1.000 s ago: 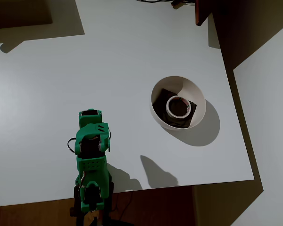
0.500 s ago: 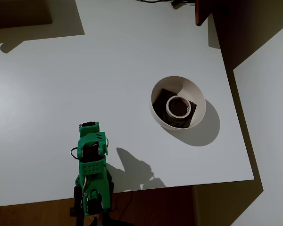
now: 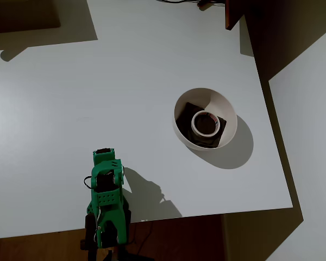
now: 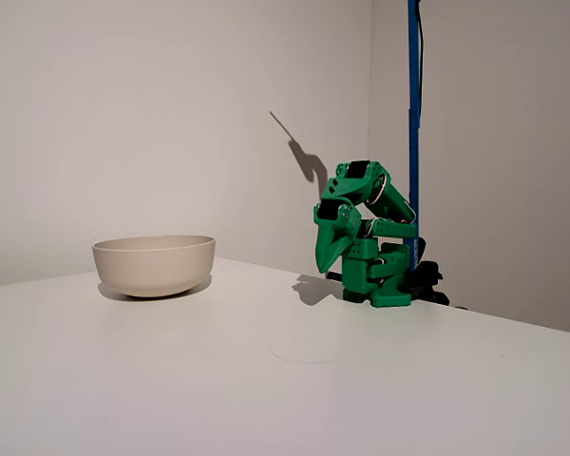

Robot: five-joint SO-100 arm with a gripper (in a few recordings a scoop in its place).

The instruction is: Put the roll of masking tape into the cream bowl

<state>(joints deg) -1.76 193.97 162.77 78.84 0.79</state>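
One roll of masking tape (image 3: 208,123) lies in the cream bowl (image 3: 223,103), well apart from the end effector (image 4: 329,262).

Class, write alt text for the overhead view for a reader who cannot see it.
A roll of masking tape lies inside a cream bowl, on a dark square piece, on a white table. A green robot arm sits folded at the table's lower edge, apart from the bowl.

your arm (image 4: 366,237) is showing as bright green plastic, blocky segments with black motor housings sitting at the joints. a thin black cable (image 3: 87,181) is looping beside it, and its gripper (image 4: 331,255) is tapering to a point.
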